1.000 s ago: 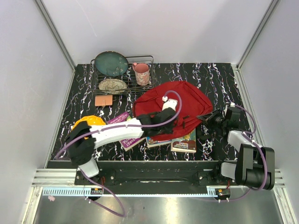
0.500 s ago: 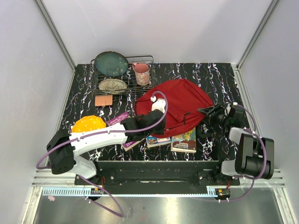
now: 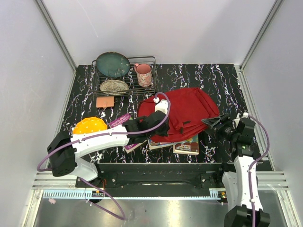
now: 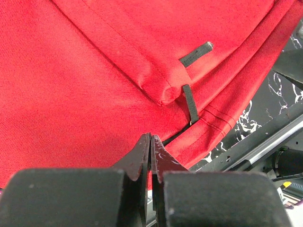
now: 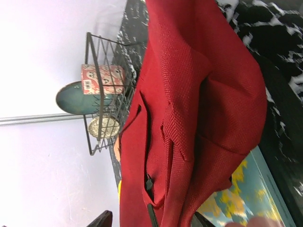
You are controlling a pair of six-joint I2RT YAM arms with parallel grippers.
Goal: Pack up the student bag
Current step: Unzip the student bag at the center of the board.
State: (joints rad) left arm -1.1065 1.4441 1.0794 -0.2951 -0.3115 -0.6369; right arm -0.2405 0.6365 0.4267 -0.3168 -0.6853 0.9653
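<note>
The student bag (image 3: 184, 111), a dark-red backpack, lies in the middle of the table, and its front edge covers part of some books. My left gripper (image 3: 154, 120) is pressed onto the bag's left front, jaws shut (image 4: 150, 137). A thin black strap (image 4: 191, 101) runs toward its tips; I cannot tell whether it is pinched. My right gripper (image 3: 214, 124) stands open just off the bag's right edge. Its fingertips (image 5: 105, 218) frame the red fabric and a black zip pull (image 5: 149, 182) without touching them.
Books (image 3: 187, 145) and a purple book (image 3: 127, 120) lie along the bag's front edge. A yellow plate (image 3: 90, 126) sits front left and an orange pad (image 3: 105, 101) behind it. A wire rack (image 3: 147, 60) at the back holds a teal plate (image 3: 112, 64), a patterned dish (image 3: 113, 86) and a pink mug (image 3: 143, 74).
My right gripper opened, let go of the bag's right edge and drew back toward the front. The bag slumped and spread to the right. My left gripper shifted left, still shut.
</note>
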